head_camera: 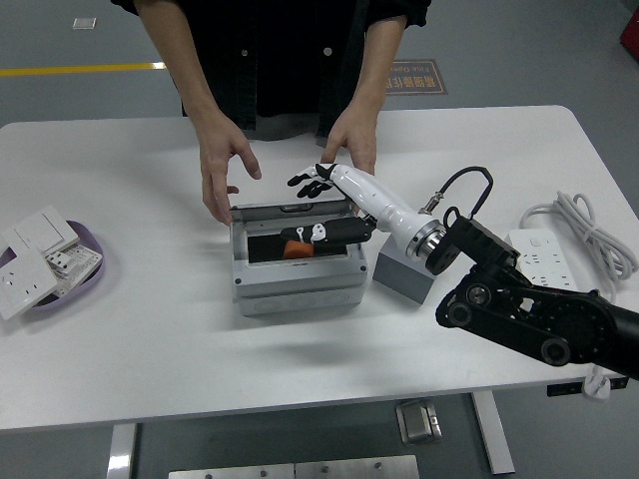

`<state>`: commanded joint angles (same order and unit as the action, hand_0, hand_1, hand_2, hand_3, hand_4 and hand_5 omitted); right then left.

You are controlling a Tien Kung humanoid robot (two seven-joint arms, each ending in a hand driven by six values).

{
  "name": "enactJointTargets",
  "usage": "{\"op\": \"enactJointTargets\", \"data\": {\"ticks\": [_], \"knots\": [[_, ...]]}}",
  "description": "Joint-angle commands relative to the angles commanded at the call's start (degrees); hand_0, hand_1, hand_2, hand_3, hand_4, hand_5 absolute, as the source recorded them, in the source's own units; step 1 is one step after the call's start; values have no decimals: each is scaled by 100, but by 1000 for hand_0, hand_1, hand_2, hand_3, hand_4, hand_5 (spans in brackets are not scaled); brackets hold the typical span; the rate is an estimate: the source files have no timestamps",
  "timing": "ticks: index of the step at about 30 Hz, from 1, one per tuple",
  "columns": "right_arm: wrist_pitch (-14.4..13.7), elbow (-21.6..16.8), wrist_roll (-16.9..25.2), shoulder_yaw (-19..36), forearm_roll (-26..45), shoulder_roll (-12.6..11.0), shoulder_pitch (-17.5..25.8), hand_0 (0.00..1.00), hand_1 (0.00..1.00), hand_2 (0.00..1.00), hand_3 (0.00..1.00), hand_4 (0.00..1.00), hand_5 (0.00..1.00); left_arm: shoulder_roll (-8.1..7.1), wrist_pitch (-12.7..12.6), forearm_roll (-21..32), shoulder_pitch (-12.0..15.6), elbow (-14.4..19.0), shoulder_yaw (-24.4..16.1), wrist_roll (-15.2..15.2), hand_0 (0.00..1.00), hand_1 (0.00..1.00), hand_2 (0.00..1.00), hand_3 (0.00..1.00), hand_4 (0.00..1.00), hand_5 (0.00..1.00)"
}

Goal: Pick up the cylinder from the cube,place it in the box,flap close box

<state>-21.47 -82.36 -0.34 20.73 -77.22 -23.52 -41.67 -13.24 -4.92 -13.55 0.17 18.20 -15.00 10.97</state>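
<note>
Box flanked by person's hands, cube beside.

box — matt grey plastic | right hand — glossy white shell

A white table on metal legs stands on a grey floor. Beyond the table's far edge, a yellow line crosses the floor at left, and a floor sign lies near centre. Lighting is even.
</note>
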Motion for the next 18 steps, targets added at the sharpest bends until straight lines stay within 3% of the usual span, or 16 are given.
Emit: {"op": "enactJointTargets", "data": {"ticks": [1, 6, 7, 11, 12, 13, 18], "knots": [[-1, -71, -12, -6, -21, -18, 39, 531, 623, 633, 728, 943, 526, 1, 0, 5, 2, 0, 3, -2, 616, 639, 627, 634, 687, 244], [81, -246, -17, -114, 51, -67, 219, 531, 623, 633, 728, 943, 526, 5, -2, 11, 4, 0, 7, -6, 616, 639, 627, 634, 687, 244], [118, -222, 1, -148, 149, -63, 253, 528, 622, 633, 727, 859, 477, 6, -2, 13, 4, 1, 9, -6, 616, 638, 627, 633, 687, 244], [174, -100, 88, -198, 447, -52, 352, 528, 622, 633, 727, 859, 477, 14, -3, 14, 0, 1, 7, -6, 616, 638, 627, 633, 687, 244], [169, -81, 113, -178, 492, -57, 369, 528, 622, 633, 727, 859, 477, 15, -2, 10, 0, 1, 5, -5, 616, 638, 627, 633, 687, 244], [159, -67, 143, -141, 537, -69, 387, 545, 623, 633, 725, 771, 440, 17, -3, 9, 1, 1, 2, -4, 616, 639, 627, 633, 687, 244], [79, -152, 268, 190, 569, -169, 489, 545, 623, 633, 725, 771, 440, 18, -3, -8, 19, 2, -16, 8, 616, 639, 627, 633, 687, 244]]}}
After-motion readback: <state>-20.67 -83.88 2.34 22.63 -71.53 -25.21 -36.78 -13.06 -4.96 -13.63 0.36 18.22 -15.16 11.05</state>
